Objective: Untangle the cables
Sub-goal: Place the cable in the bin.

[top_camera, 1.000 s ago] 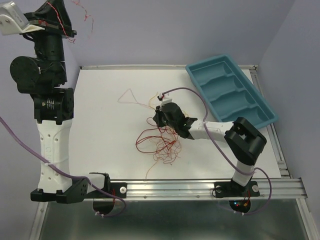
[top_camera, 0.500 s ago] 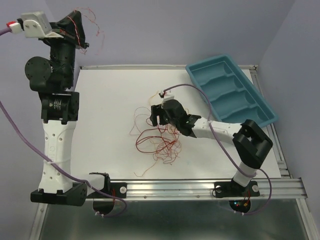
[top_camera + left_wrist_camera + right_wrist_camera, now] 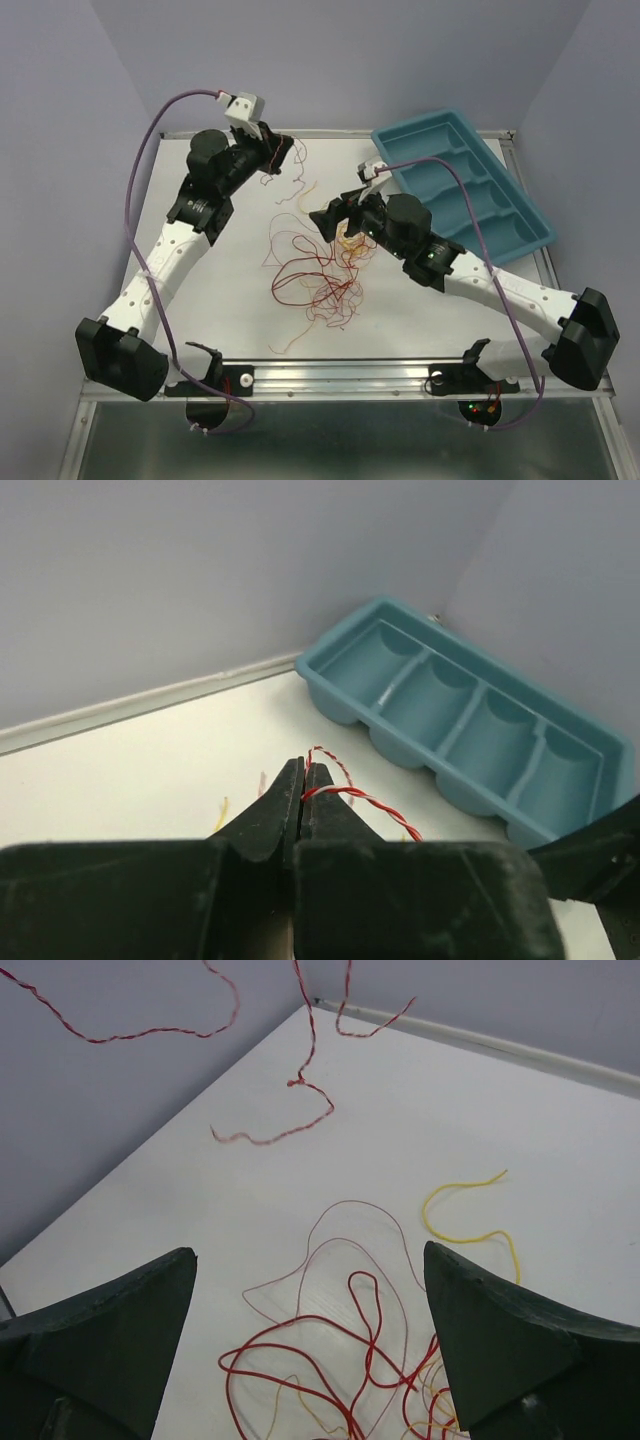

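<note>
Overhead camera looks down; both wrist cameras look across the table from well above it.

Tangled cables centre; tray far right.

A teal tray with four compartments in a row is seen lying at an angle at the far right corner of a white table; in the left wrist view the same tray is shown running along the right side. The table is enclosed by pale purple walls behind and on both sides. An aluminium rail is fixed along its near edge.
</note>
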`<state>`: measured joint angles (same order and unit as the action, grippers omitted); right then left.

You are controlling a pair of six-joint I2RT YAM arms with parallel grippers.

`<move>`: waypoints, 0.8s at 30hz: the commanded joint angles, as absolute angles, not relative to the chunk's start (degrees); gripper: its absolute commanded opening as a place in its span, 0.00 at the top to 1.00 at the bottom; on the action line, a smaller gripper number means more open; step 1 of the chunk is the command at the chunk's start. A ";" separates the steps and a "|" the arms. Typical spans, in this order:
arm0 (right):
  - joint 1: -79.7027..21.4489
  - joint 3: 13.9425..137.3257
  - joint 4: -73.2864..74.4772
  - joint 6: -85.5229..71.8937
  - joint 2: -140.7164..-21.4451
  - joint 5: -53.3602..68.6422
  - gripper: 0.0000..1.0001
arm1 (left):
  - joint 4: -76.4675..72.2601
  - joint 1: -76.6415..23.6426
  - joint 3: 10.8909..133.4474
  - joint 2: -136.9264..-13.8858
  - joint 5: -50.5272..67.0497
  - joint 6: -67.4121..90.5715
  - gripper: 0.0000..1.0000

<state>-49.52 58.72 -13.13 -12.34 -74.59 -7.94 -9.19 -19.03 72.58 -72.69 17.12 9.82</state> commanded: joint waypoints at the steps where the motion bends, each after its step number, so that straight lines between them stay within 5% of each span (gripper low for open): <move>1: -49.57 54.23 -19.15 -9.58 -71.47 -3.00 0.00 | -13.27 -23.55 70.23 -69.26 19.07 5.02 1.00; 24: -49.48 50.98 -22.85 -2.90 -70.14 -8.62 0.00 | -0.88 -25.31 68.73 -70.14 39.46 0.26 1.00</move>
<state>-49.52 52.05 -18.55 -5.45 -71.96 -7.68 -1.83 -25.36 66.96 -70.41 34.57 1.34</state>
